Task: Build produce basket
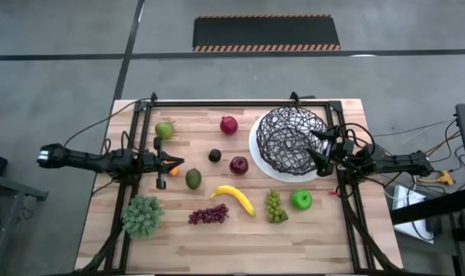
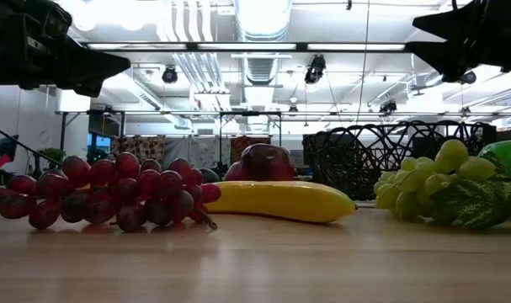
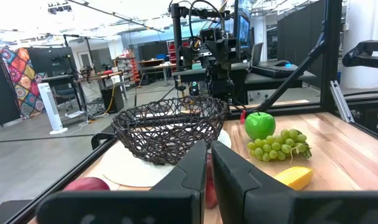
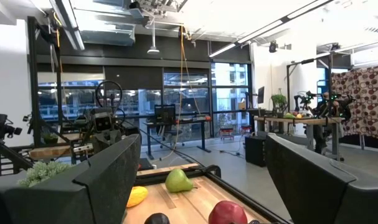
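Observation:
The black wire basket [image 1: 288, 140] stands on its white plate [image 1: 257, 157] at the table's far right. Loose produce lies on the wood: a pear [image 1: 164, 129], two red apples [image 1: 229, 124] [image 1: 238, 165], a plum [image 1: 214, 156], an avocado [image 1: 193, 179], a banana [image 1: 234, 197], purple grapes [image 1: 208, 215], green grapes [image 1: 274, 206] and a green apple [image 1: 301, 200]. My left gripper [image 1: 178, 162] is shut and held level above the table's left side, pointing toward the basket [image 3: 170, 130]. My right gripper [image 1: 315, 148] is open above the basket's right rim and holds nothing.
A frilly pale-green leafy bunch [image 1: 142, 216] sits near the front left corner. A black metal frame [image 1: 232, 103] runs along the table's far edge and down both sides. Bare wood stretches along the near edge [image 1: 240, 253].

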You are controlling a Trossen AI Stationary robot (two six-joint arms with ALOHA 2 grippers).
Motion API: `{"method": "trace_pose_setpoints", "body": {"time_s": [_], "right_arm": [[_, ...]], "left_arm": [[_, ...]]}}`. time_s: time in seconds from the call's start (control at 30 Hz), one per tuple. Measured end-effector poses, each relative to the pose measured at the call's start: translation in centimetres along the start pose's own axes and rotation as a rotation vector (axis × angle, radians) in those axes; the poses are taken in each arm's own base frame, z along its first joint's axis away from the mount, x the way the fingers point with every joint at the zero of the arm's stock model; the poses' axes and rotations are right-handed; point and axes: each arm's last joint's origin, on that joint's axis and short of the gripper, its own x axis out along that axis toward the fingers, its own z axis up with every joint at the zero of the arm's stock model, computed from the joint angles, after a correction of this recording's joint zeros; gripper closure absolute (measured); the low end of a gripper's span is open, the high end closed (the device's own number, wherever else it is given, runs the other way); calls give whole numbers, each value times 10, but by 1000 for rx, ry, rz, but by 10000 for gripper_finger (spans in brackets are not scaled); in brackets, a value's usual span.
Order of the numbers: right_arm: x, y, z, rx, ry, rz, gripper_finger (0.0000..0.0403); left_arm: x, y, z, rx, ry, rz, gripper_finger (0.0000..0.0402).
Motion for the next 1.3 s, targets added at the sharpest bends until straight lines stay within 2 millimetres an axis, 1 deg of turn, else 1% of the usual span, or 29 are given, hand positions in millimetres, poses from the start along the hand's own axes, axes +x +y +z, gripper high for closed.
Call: {"method": "trace_pose_setpoints", "body": {"time_s": [0.73, 0.77, 0.8, 0.83, 0.87, 0.93, 1.0, 1.1, 1.2, 1.3], "right_arm": [[0, 0, 0, 0, 0, 0, 78], [0, 0, 0, 0, 0, 0, 78], [0, 0, 0, 5, 0, 0, 78], [0, 0, 0, 27, -1, 0, 78], [0, 0, 0, 65, -1, 0, 78], [0, 0, 0, 160, -1, 0, 78], [0, 0, 0, 236, 0, 0, 78], [0, 0, 0, 304, 0, 0, 78], [0, 0, 0, 310, -1, 0, 78], [0, 0, 0, 303, 0, 0, 78]], "left_arm": [[0, 0, 0, -1, -2, 0, 394], [0, 0, 1, -22, -8, 0, 394], [0, 0, 2, -95, -21, -3, 394], [0, 0, 4, -214, -41, -17, 394], [0, 0, 7, -311, -68, -26, 394], [-1, 1, 13, -393, -136, -32, 394], [-2, 2, 21, -416, -211, -43, 394], [-3, 3, 29, -430, -295, -73, 394], [-4, 3, 36, -439, -372, -105, 394], [-2, 3, 37, -439, -388, -110, 394]]}}
